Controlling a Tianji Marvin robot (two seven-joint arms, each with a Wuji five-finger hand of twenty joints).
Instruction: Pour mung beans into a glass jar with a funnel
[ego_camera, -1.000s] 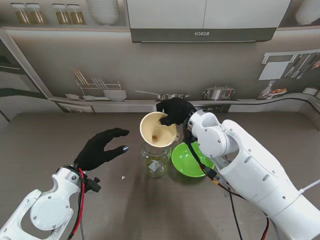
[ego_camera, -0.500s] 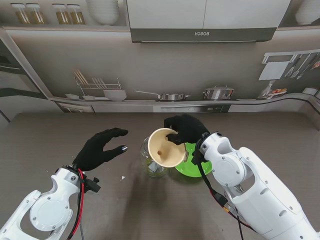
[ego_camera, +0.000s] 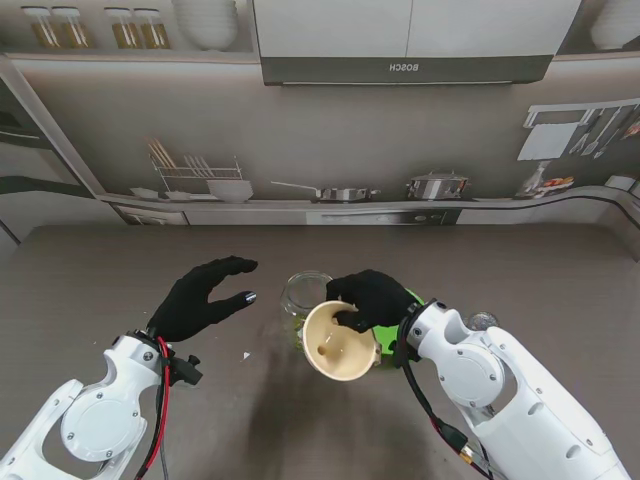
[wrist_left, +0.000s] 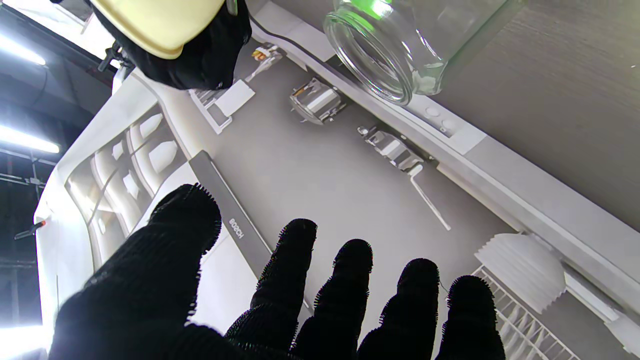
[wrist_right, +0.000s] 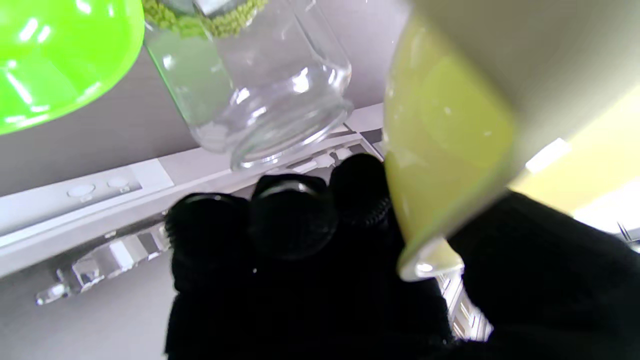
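A clear glass jar (ego_camera: 303, 297) stands upright mid-table with mung beans (wrist_right: 220, 22) in its bottom; its mouth is uncovered (wrist_left: 380, 55). My right hand (ego_camera: 370, 298) is shut on the cream funnel (ego_camera: 340, 342), which it holds tilted off the jar, nearer to me, wide mouth facing me. The funnel (wrist_right: 450, 125) fills the right wrist view beside the jar (wrist_right: 260, 95). A green bowl (ego_camera: 408, 305) lies behind that hand, mostly hidden. My left hand (ego_camera: 205, 295) hovers open to the left of the jar, fingers (wrist_left: 350, 295) spread, touching nothing.
A small round lid-like thing (ego_camera: 482, 321) lies on the table right of my right forearm. A white speck (ego_camera: 247, 355) lies near my left wrist. The printed kitchen backdrop (ego_camera: 400, 190) rises along the far table edge.
My right hand lifted the funnel off the jar and carried it toward me, past the jar's near side. The jar's mouth is now uncovered. The left hand stayed still.
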